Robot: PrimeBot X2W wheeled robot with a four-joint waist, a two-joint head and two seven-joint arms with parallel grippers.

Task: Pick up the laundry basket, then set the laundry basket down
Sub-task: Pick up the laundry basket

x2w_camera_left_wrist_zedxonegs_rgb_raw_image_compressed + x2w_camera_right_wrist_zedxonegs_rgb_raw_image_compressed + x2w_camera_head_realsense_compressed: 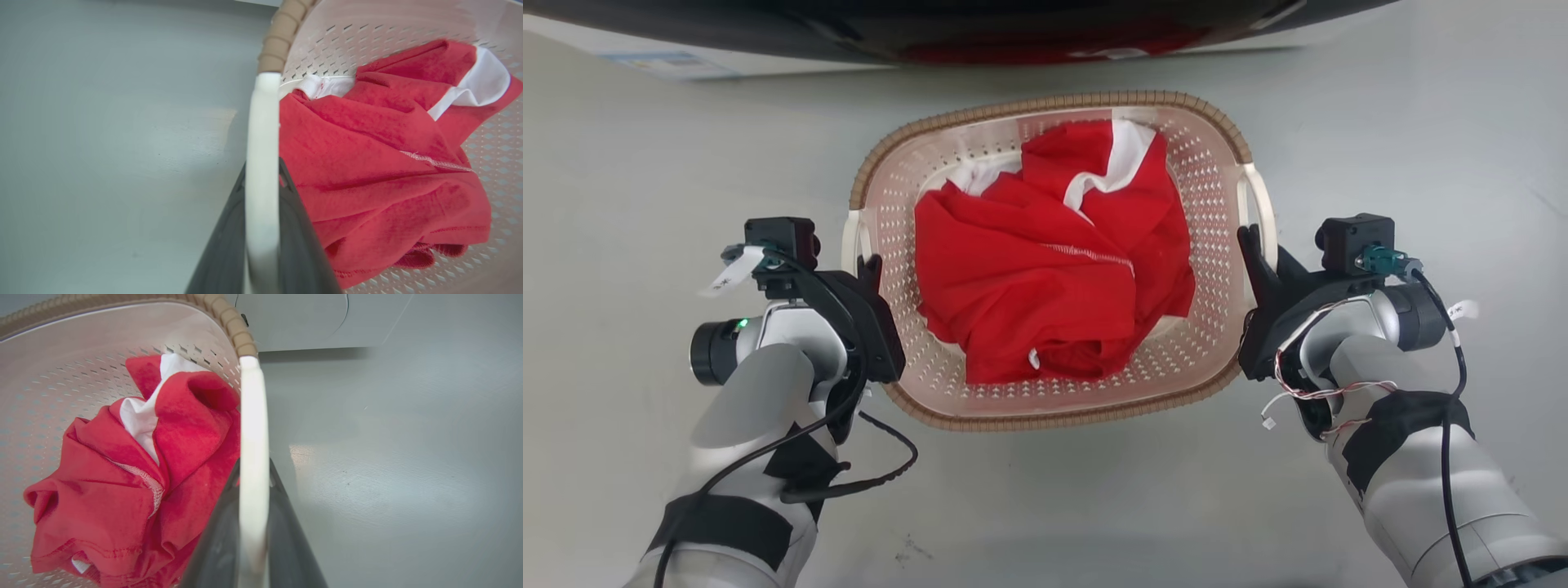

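The laundry basket (1207, 189) is cream-pink and perforated with a brown woven-look rim, and it sits centred between my arms over the grey floor. A crumpled red and white garment (1045, 269) lies inside it. My left gripper (870, 268) is shut on the basket's white left handle (261, 134), which runs between its two dark fingers. My right gripper (1252, 243) is shut on the white right handle (253, 428) in the same way. Whether the basket rests on the floor or hangs just above it, I cannot tell.
A big white appliance with a dark curved front (1013, 33) stands just beyond the basket's far rim; its white panel (310, 318) shows in the right wrist view. Bare grey floor (629, 163) spreads to both sides and in front.
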